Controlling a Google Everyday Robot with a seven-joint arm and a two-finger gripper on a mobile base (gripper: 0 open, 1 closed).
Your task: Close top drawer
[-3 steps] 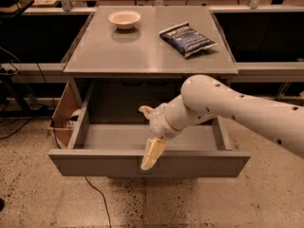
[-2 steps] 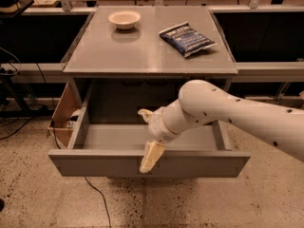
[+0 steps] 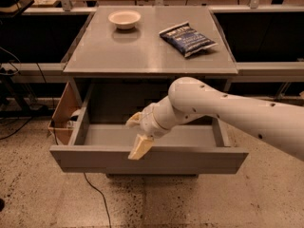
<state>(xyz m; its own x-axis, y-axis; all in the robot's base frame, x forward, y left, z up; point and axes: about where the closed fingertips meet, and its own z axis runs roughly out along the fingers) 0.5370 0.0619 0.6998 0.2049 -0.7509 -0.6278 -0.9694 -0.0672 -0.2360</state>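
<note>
Checked top drawer: pulled well out from under the table, front panel facing the camera. Long axis running left to right across the view, level, parallel to the table's front edge. Grey floor and slim side walls of the box open to view from above.

Located gripper over the left-centre of the drawer, at the end of the white arm reaching in from the right. Fingers spread apart, nothing between them. Upper finger pointing left above the drawer floor; lower finger pointing down, lying across the top edge of the front panel. Contact with the panel not determinable.

Noted forearm crossing above the right half of the drawer box, beneath the table's front edge.

Noted on the table: white bowl at back left, blue bag at back right, well apart from each other.

Noted cardboard box just beside the drawer's left wall, on the floor. Black cable trailing over the speckled floor below the front panel.
</note>
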